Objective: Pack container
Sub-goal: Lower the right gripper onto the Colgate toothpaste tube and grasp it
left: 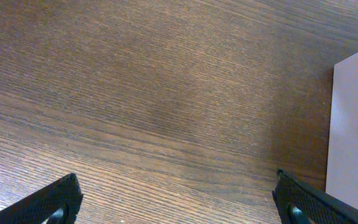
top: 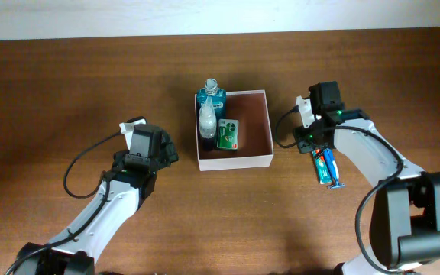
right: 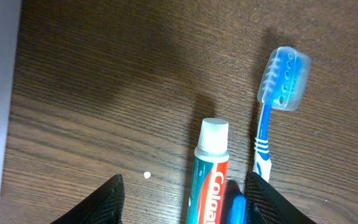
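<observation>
Container partly packed, both grippers open

Container [top: 255, 122] is recorded near the middle of the table [top: 67, 92], between the two arms, with its thin white walls upright and its reddish-brown floor showing on the right half. Three items are seen crowded against its left side: a blue-green bottle [top: 211, 95] at the far left corner, a smaller pale bottle [top: 207, 118] just in front of it, and a green packet [top: 228, 135] beside that. The bottles stand upright.

Left gripper [left: 176, 186] is held over bare wood to the left of the container, not touching it. Its two dark fingers [left: 61, 199] are set wide apart with nothing between them. A strip of the container's white outer wall is seen at the right edge of the left wrist view.

Right gripper [right: 184, 180] is positioned to the right of the container, over a toothpaste tube [right: 210, 168] and a blue toothbrush [right: 278, 93] that lie side by side on the table. The tube's white cap and the capped brush head point the same way. The fingers [right: 110, 199] are spread apart, with the tube lying in the gap between them; contact with the tube cannot be confirmed. A further blue shape just beside the tube is too cropped to identify. A small white speck [right: 146, 175] is noted on the wood near the tube.
</observation>
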